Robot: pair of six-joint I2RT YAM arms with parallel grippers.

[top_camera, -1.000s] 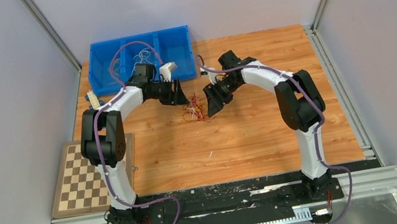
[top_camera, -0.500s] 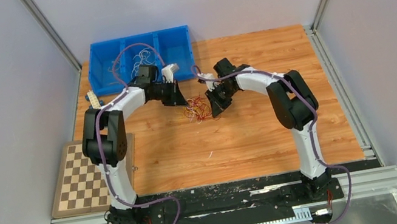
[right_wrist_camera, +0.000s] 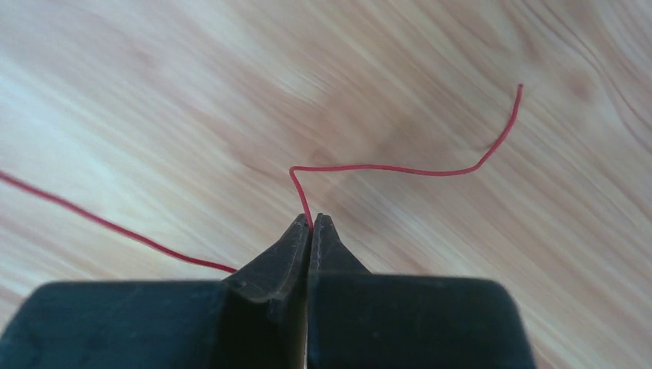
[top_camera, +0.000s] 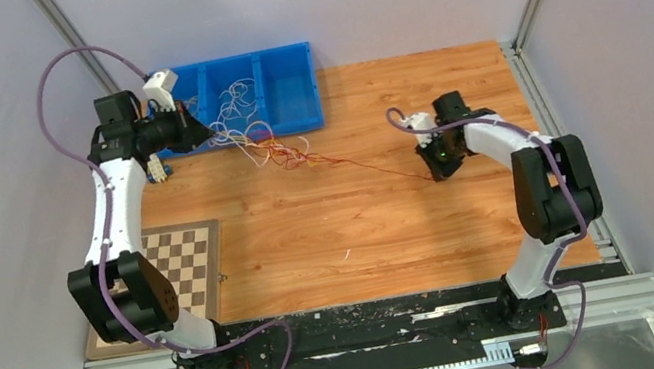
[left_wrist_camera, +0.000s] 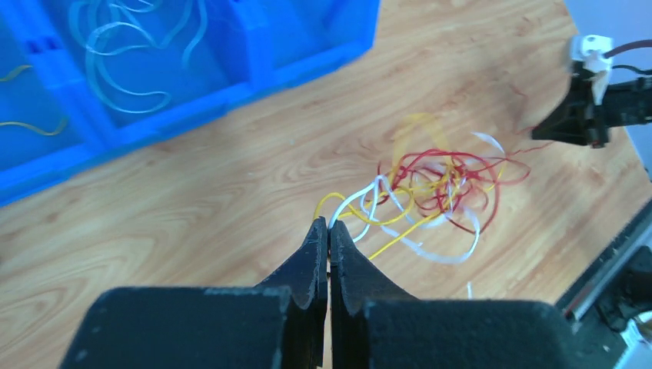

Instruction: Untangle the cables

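The cables (top_camera: pixel 282 152) are a tangle of white, yellow and red wires pulled out in a line above the wooden table. My left gripper (top_camera: pixel 205 137) is at the back left by the blue bin, shut on a white cable (left_wrist_camera: pixel 350 206) at the tangle's end. The knot (left_wrist_camera: pixel 442 181) hangs just beyond its tips. One red cable (top_camera: pixel 370 165) runs taut from the knot to my right gripper (top_camera: pixel 438 171), which is shut on it. In the right wrist view the red cable (right_wrist_camera: pixel 400 169) leaves the shut tips (right_wrist_camera: pixel 311 221) and ends free.
A blue bin (top_camera: pixel 301 120) with three compartments stands at the back left and holds more loose white cables (top_camera: pixel 236 94). A checkerboard (top_camera: pixel 189 260) lies at the near left. A small white part (top_camera: pixel 157 166) sits under the left arm. A short white scrap (top_camera: pixel 348 255) lies mid-table.
Both grippers have shut on cables and pulled apart: the left arm swung up and left to the bin, the right moved right. The tangle has stretched into a line.
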